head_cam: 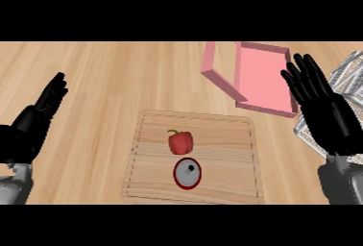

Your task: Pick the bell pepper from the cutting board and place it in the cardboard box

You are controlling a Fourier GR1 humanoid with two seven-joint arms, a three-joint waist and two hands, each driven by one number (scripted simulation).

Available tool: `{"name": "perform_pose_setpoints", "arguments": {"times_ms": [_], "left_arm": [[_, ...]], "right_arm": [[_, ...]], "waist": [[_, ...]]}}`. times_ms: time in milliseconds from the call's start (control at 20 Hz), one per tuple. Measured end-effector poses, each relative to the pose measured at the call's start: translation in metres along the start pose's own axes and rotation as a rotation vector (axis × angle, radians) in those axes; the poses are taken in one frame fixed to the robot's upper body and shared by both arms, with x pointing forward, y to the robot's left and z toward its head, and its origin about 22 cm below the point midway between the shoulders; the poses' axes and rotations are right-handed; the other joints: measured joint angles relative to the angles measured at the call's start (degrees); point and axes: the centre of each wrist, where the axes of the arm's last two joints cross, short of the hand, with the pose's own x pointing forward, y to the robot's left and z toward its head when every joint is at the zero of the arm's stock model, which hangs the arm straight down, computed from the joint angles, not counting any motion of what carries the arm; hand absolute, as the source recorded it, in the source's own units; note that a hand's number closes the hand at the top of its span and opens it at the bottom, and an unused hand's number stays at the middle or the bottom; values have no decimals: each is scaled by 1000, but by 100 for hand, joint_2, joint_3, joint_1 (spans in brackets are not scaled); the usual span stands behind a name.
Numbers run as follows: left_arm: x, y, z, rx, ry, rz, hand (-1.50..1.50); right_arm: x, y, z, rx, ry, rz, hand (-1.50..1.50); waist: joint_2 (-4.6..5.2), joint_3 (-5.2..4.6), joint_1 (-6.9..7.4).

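From the head view, the right hand (322,108) stands at the right side with its fingers straight and released, holding nothing. Its fingertips reach up level with the far end of the pink box (264,77), which lies just to the left of those fingers; the box's near right corner sits right beside the palm. Behind and to the right of the fingers, part of a wire rack (349,72) shows at the edge.

The left hand (39,117) rests at the left edge, seen side-on, fingers straight and relaxed, pointing up and away, holding nothing.

The pepper (180,142), red with a green stem, lies on the wooden cutting board (227,144), between the two hands and well apart from the fingers of both. It lies lower than the right fingertips and to their left. Just below the pepper on the same board stands a red drink can, close to the pepper, whether touching I cannot tell. The board lies on the wooden counter (106,72).
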Motion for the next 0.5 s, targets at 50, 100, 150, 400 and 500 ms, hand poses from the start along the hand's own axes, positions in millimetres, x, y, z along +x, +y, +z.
{"name": "perform_pose_setpoints", "arguments": {"times_ms": [50, 100, 150, 400, 500], "left_arm": [[-5, -3, -2, 4, 7, -4, 0], [-10, -2, 0, 19, 20, -15, 0], [-14, 2, 0, 38, 36, -30, 0], [-36, 20, 3, 132, 136, -122, 0], [-43, 23, 6, 149, 164, -141, 0]], "right_arm": [[-2, 5, -2, 10, 7, 11, -150], [-4, 10, -3, 31, 13, 21, -150], [-5, 17, -7, 67, 20, 35, -150], [10, 41, -29, 328, -6, 331, -150], [13, 45, -30, 425, -8, 539, -150]], "waist": [[-10, 23, 31], [-17, 40, 69], [-20, 54, 110], [-99, 6, 364], [-76, 21, 417]]}}
